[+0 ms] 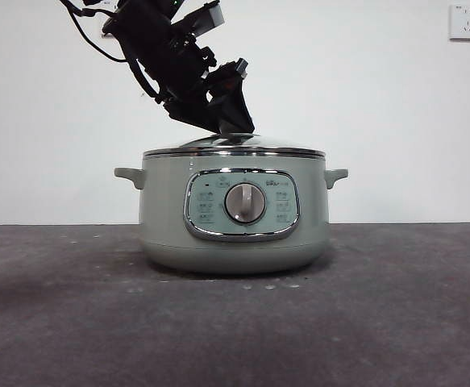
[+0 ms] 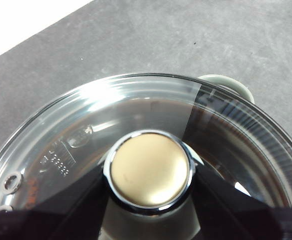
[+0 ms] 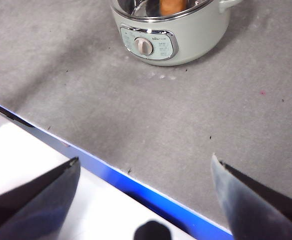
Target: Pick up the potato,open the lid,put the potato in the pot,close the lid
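The potato already lay inside the pot, so closing was the step in hand; it wanted the lid seated level, chrome rim flush all round, before any letting go. The left gripper stood over the lid, its jaws close on either side of the knob, seemingly clenched on it. The right gripper waited well apart, spread wide and empty.
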Action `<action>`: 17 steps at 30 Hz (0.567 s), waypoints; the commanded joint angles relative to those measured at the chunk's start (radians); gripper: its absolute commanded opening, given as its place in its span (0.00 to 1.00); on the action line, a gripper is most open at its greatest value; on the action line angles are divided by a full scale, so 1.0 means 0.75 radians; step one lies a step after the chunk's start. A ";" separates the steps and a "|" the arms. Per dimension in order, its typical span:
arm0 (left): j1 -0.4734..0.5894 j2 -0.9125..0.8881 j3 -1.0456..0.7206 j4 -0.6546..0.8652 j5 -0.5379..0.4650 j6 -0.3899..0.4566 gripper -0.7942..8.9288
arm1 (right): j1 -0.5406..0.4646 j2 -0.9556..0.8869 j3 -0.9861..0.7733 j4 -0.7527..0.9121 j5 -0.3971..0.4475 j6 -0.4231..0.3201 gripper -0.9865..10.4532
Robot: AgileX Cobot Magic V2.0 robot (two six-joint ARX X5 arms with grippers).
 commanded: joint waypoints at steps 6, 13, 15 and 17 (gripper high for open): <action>-0.005 0.018 0.012 -0.103 0.010 -0.012 0.08 | 0.000 -0.004 -0.012 -0.035 0.030 0.000 0.47; -0.004 0.018 0.012 -0.109 0.011 -0.012 0.38 | 0.000 -0.004 -0.012 -0.035 0.041 0.001 0.47; -0.004 0.018 0.012 -0.108 0.010 -0.012 0.48 | 0.000 -0.004 -0.012 -0.035 0.041 0.001 0.47; -0.003 0.017 0.012 -0.102 0.011 -0.012 0.48 | 0.000 -0.004 -0.012 -0.035 0.041 0.001 0.47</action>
